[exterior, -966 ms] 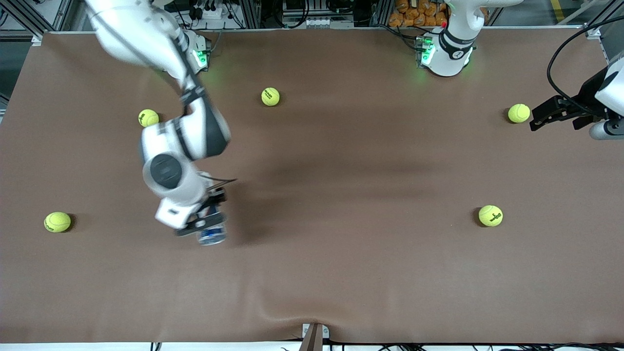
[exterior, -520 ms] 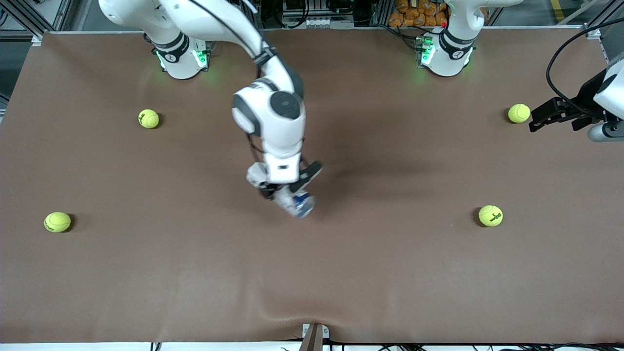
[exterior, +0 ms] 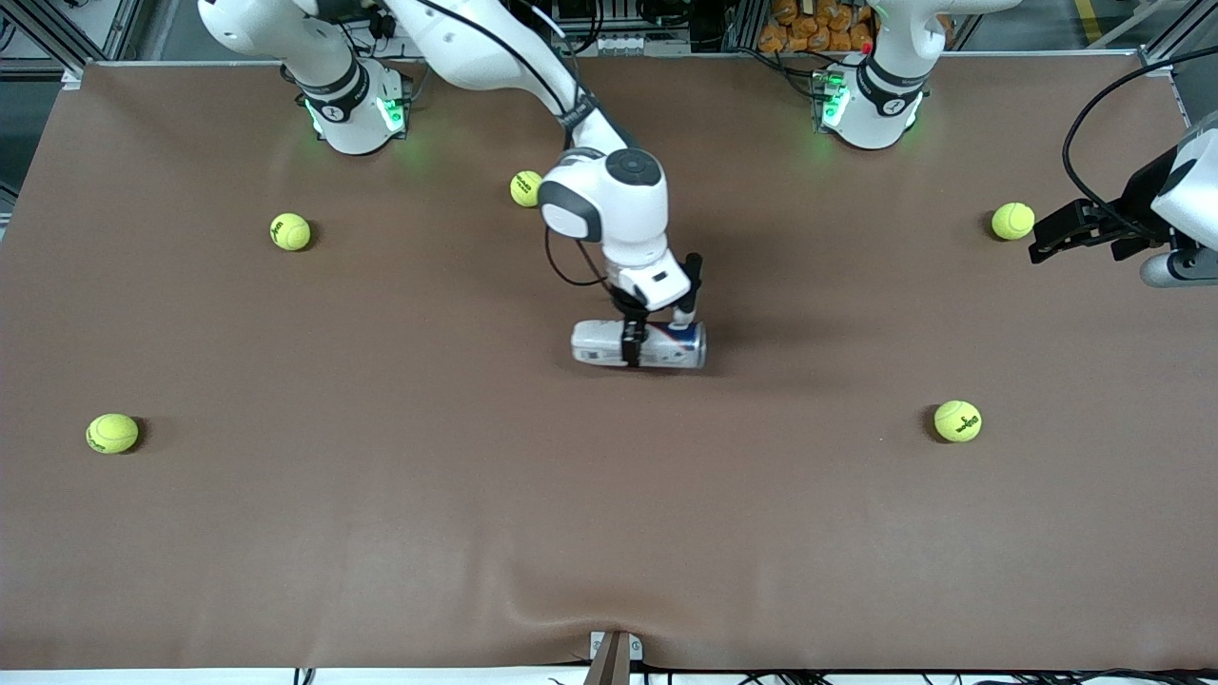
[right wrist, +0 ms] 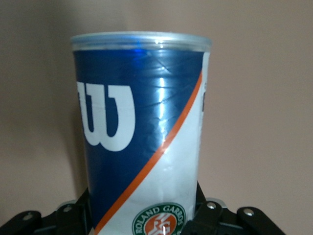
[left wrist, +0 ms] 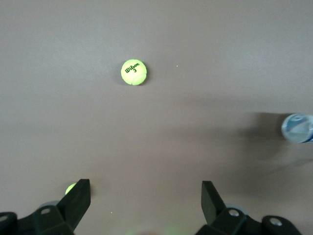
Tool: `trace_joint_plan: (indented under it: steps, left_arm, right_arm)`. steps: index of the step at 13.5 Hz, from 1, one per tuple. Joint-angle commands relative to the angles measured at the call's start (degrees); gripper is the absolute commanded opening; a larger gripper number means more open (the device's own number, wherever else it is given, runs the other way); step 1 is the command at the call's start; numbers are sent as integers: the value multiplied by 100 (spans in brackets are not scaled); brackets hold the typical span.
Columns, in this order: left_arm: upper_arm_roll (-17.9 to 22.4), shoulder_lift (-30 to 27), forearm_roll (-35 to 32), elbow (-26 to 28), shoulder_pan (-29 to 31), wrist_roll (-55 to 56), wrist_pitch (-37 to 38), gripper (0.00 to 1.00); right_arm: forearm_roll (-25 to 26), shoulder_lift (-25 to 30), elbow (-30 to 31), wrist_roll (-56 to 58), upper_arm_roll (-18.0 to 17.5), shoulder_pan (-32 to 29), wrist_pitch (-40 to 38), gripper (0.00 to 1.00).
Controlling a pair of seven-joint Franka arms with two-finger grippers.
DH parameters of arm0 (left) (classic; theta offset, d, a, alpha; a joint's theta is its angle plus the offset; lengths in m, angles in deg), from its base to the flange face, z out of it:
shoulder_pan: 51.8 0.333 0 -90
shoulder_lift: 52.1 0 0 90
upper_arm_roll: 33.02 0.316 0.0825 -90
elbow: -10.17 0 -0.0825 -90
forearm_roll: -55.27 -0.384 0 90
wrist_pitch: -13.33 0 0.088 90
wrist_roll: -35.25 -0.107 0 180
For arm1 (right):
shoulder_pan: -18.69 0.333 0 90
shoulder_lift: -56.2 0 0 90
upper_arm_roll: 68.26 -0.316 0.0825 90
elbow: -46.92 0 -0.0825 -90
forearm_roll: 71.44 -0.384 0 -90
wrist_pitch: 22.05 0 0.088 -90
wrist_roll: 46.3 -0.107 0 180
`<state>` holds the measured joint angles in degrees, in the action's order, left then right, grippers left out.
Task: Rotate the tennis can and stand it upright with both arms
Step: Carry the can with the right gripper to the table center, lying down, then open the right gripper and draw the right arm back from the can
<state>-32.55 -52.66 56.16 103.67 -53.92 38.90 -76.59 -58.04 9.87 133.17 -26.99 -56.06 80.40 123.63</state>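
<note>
The tennis can (exterior: 638, 344), with its white and navy label, lies horizontal low over the middle of the table. My right gripper (exterior: 636, 333) is shut on its middle from above. In the right wrist view the can (right wrist: 142, 122) fills the frame, with the white "W" and silvery rim showing, and the right gripper (right wrist: 142, 218) clamps both sides. My left gripper (exterior: 1044, 238) is open and empty and waits over the left arm's end of the table. In the left wrist view the left gripper (left wrist: 145, 200) is wide open and the can (left wrist: 298, 128) shows at the edge.
Several yellow-green tennis balls lie scattered on the brown table (exterior: 609, 533): one beside the left gripper (exterior: 1012, 221), one nearer the front camera (exterior: 957, 420), one by the right arm's wrist (exterior: 526, 187), and two toward the right arm's end (exterior: 289, 231) (exterior: 112, 433).
My right arm has swung from its end of the table to the middle with the can in its grip. The can now lies level. The left arm has barely moved.
</note>
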Motion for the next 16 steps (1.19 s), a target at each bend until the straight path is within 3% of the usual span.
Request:
trace_joint_plan:
  steps: [1, 4, 12, 16]
  left_arm:
    - [-20, 21, 16, -51, 18, -40, 71, 100]
    - [-20, 91, 42, -69, 27, -40, 45, 100]
    - [-29, 267, 244, -69, -35, 13, 1, 100]
    - [-20, 661, 876, -34, 79, 4, -25, 100]
  right_arm:
    - [374, -551, -521, 91, 46, 122, 144, 82]
    - [357, -675, -512, 82, 46, 140, 268, 100]
    - [199, -333, -722, 64, 38, 35, 216, 100]
    - [-249, 44, -705, 73, 37, 105, -152, 100]
